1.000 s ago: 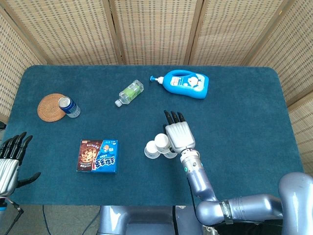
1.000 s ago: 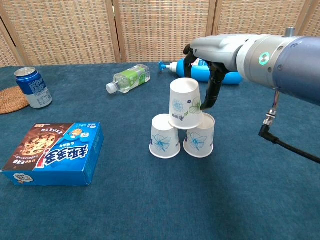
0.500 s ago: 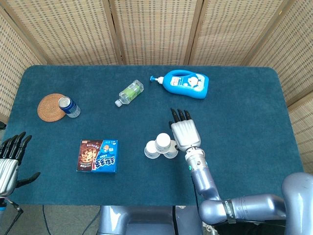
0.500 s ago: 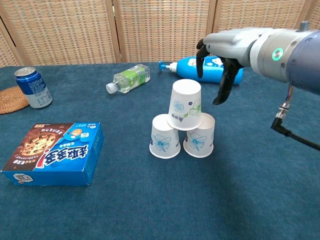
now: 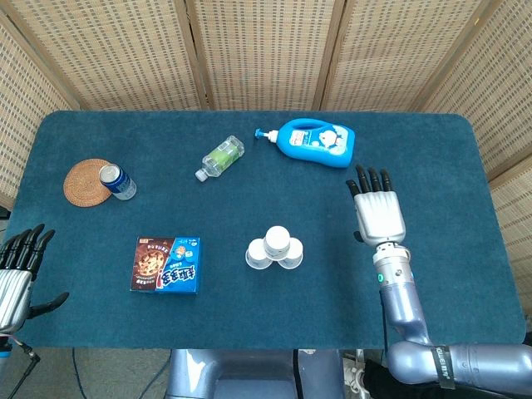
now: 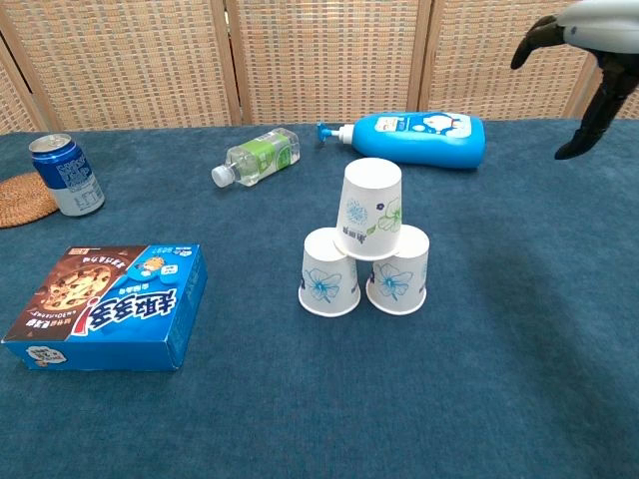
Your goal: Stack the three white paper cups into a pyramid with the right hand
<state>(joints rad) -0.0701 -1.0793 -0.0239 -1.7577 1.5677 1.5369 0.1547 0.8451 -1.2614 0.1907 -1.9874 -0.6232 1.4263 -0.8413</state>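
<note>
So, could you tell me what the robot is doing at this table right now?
It is stacking three white paper cups into a pyramid, and that looks done: the top cup sits upside down on two base cups. The right robot hand hovers empty, fingers apart, well off to the right of the stack. The left robot hand hangs idle and open at the table's left edge.

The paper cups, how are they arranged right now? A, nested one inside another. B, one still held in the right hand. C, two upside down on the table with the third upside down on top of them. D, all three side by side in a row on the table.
C: the top cup sits upside down across the two bottom cups, while the right hand is off to the side, fingers spread, holding nothing.
</note>
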